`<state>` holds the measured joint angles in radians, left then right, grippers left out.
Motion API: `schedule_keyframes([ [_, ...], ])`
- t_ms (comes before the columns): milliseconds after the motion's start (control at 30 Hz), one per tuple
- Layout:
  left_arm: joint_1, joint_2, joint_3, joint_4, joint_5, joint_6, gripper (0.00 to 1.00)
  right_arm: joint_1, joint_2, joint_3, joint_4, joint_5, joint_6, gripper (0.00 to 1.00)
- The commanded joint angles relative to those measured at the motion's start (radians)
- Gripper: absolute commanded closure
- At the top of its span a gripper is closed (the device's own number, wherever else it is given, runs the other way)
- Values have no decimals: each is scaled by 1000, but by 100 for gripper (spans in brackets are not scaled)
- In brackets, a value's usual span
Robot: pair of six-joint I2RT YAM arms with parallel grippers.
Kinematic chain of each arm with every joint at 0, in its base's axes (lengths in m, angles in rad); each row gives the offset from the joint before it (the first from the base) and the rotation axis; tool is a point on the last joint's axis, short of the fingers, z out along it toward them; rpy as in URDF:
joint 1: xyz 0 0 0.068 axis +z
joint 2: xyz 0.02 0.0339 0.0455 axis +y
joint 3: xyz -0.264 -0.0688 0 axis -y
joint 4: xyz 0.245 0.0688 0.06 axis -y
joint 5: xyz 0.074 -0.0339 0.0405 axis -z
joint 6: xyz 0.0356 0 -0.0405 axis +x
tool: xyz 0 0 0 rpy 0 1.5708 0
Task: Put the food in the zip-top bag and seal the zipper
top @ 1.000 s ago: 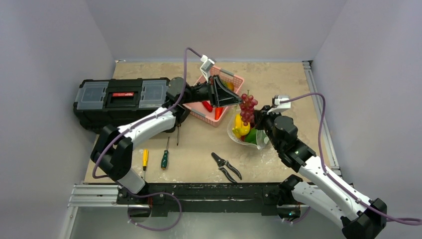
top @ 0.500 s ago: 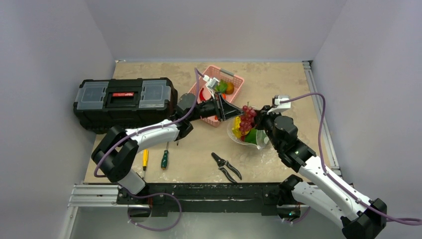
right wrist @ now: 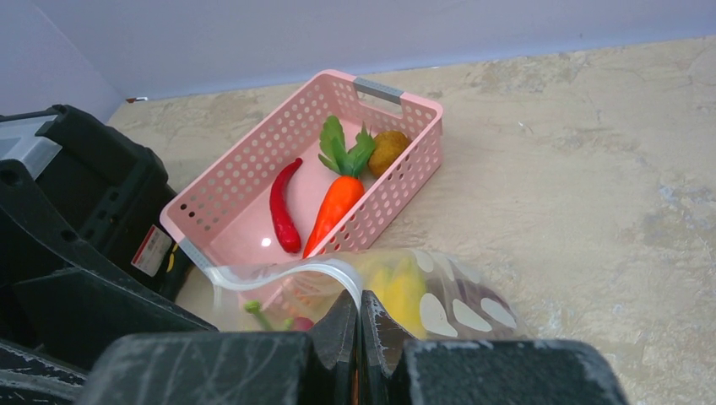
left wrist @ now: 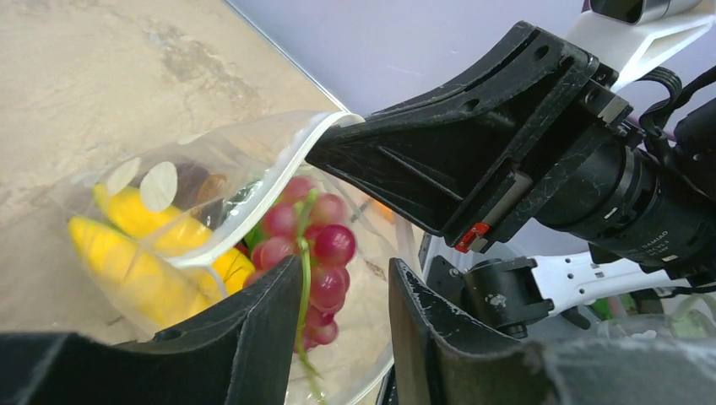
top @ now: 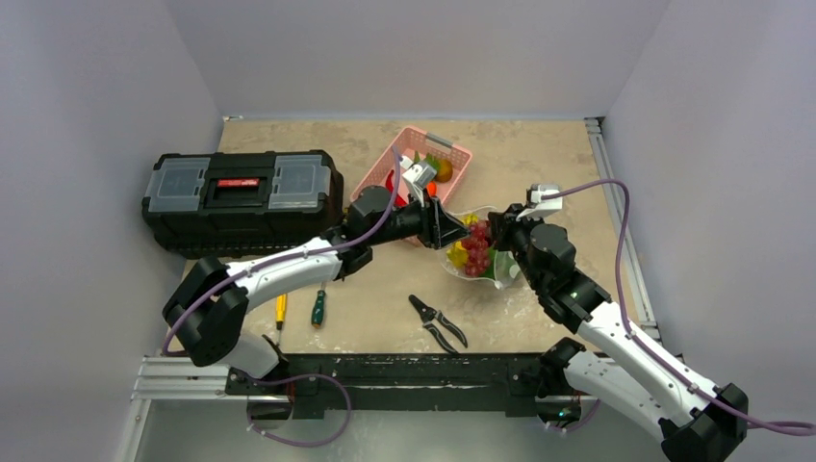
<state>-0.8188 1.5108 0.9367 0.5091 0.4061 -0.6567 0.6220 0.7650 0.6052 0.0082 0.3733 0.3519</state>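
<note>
Maroon grapes [left wrist: 314, 253] in zip-top bag [left wrist: 215, 160]

The left arm [top: 289, 265] has come straight down over the bag [top: 500, 274] at mid-frame. The grapes [top: 478, 234], which hung high above the bag, now sit in its mouth. The left jaws have parted around the stem.
</note>
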Motion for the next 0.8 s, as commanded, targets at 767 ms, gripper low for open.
schedule_keyframes([
  [767,-3,-78,6,-362,-105,118,58,3,-9,9,41,-2,14,100],
])
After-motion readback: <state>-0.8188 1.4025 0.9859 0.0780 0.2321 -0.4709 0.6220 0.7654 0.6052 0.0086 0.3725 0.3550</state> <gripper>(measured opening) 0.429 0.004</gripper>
